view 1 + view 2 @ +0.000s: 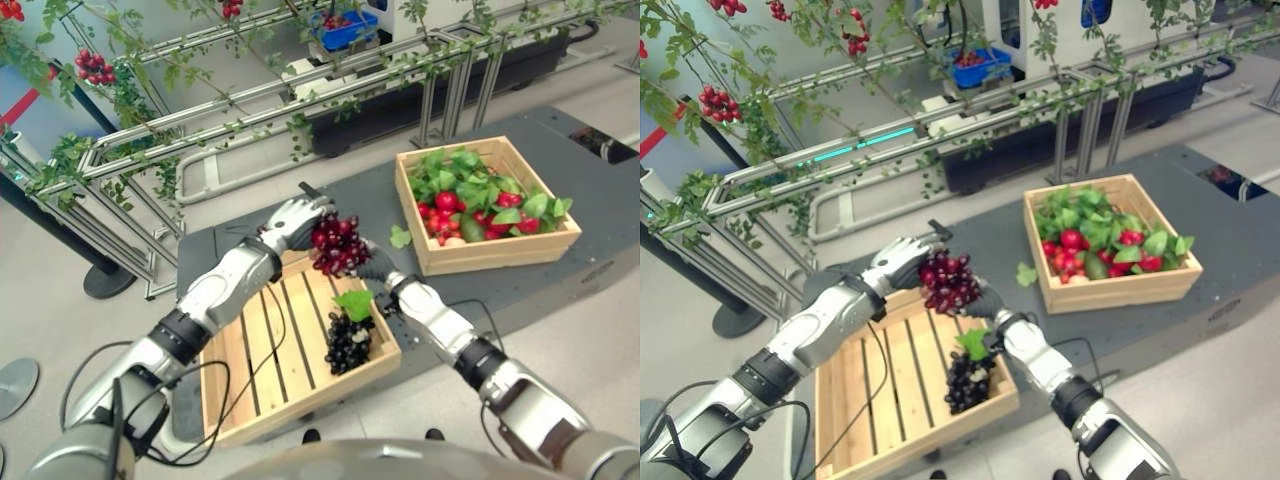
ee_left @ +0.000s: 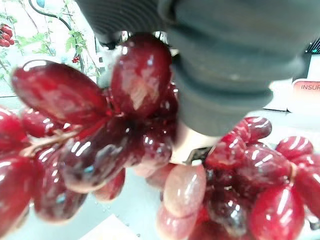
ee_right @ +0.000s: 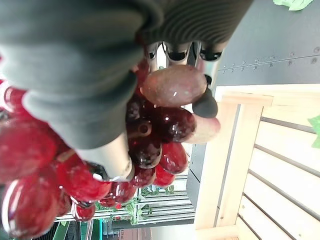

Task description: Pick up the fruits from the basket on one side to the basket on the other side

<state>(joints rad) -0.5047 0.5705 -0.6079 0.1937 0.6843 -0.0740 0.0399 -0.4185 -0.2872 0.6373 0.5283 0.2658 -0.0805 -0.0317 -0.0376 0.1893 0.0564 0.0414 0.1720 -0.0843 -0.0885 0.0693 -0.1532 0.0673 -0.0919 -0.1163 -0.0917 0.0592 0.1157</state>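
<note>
The left hand and the right hand are meeting over the far edge of the near crate, both touching a bunch of red grapes held up between them. The right hand's fingers are curling round the grapes; the left hand is holding the bunch, its fingers closed round the top. A bunch of dark grapes with a green leaf is lying in the near crate. Well apart on the dark surface, the far crate is holding red fruit and leaves.
</note>
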